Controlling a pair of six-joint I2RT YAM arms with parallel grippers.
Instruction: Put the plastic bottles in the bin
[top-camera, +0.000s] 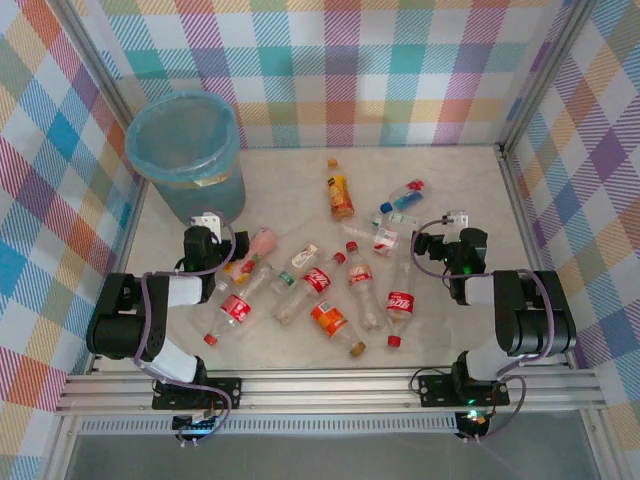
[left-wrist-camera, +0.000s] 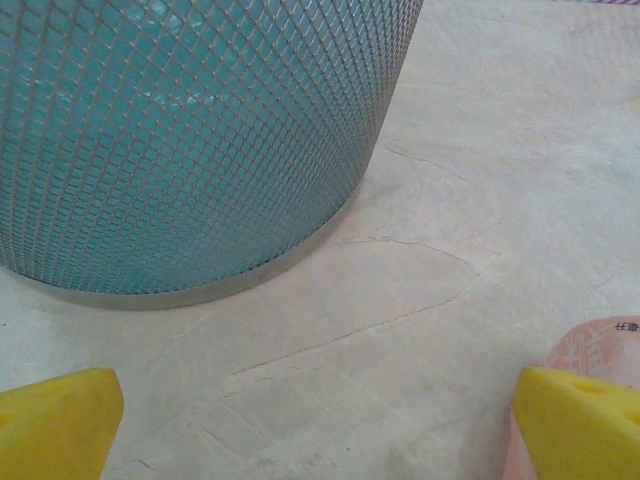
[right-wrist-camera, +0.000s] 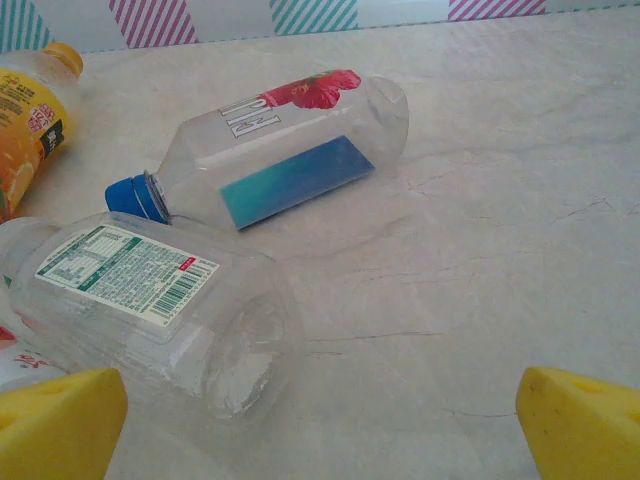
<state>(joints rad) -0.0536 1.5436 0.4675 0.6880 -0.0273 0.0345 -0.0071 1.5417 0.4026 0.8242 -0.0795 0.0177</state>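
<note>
The left pincer (left-wrist-camera: 315, 400) is spread wide and empty, low over the surface (top-camera: 290, 185). The bin (left-wrist-camera: 200, 130) stands close at its 12 o'clock and a pink bottle (top-camera: 263, 242) lies just past its right finger at 3 o'clock. The right pincer (right-wrist-camera: 320, 400) gapes as wide and holds nothing. It faces a green-white bottle (right-wrist-camera: 150, 290) at its 10 o'clock and a blue-capped bottle (right-wrist-camera: 290, 150) beyond, at 12.

From above, the bin sits at 10 o'clock on the surface. The plastic bottles lie strewn from the centre out to 2 o'clock.

The likeliest trouble is a thin, round, clear body rolling or squirting out of a closing grip. The green-white bottle also lies close to its blue-capped neighbour, so a reach for one may knock the other. The left pincer is so near the bin wall that a careless turn toward the pink bottle could shove the bin. Bottles on the right have the whole surface to cross, so a loose hold may drop them short.

The green-white bottle lies on its side, base toward the right pincer and neck away at 10. The blue-capped one runs 8 to 2, cap at 8. The orange bottle (top-camera: 341, 193) lies 12 to 6 from above, cap at 12.
</note>
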